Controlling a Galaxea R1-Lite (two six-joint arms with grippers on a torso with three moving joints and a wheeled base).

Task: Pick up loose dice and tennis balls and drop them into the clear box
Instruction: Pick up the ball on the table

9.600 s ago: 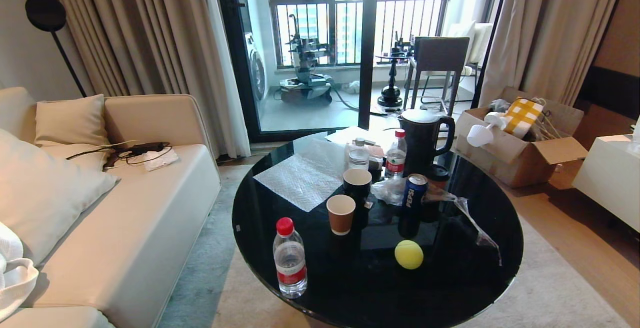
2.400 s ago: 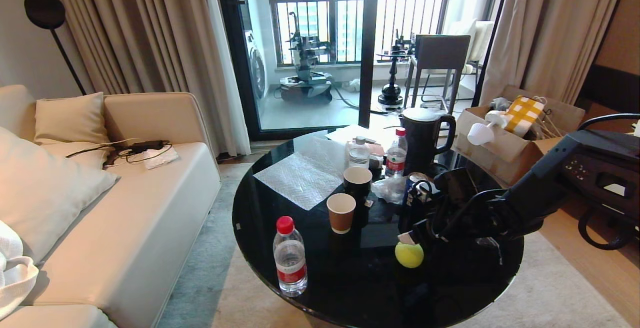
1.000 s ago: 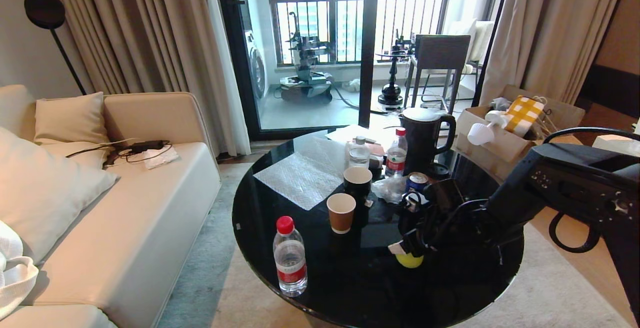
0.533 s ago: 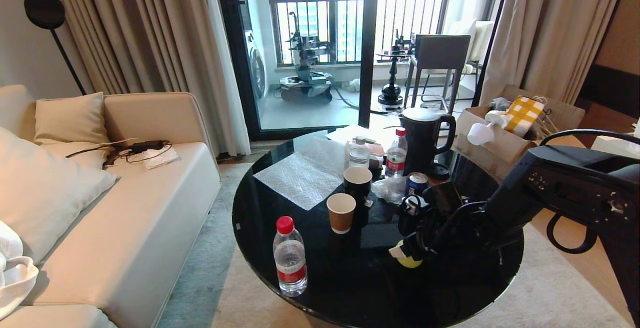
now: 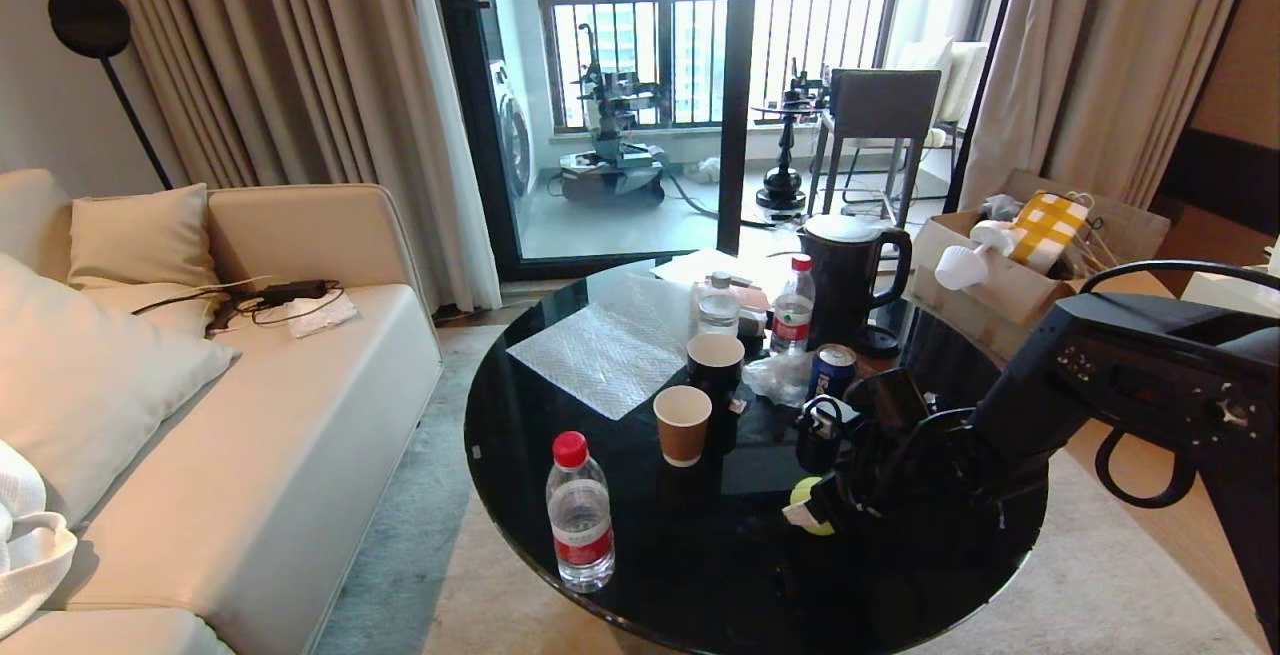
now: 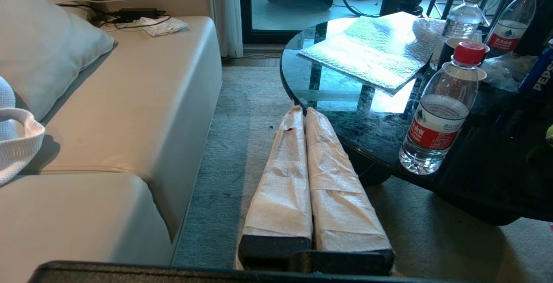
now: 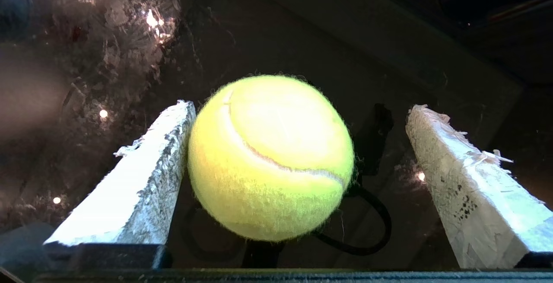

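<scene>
Tennis ball (image 7: 270, 157) lay on the black table (image 5: 640, 585) between the spread fingers of the right pincer (image 7: 298, 175), which had lowered around it, one finger (image 7: 147, 179) touching, ready to close.

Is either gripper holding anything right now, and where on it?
Nothing is held. The right gripper is open around the tennis ball, one finger against its side, the other apart. The left gripper is shut and empty.
</scene>
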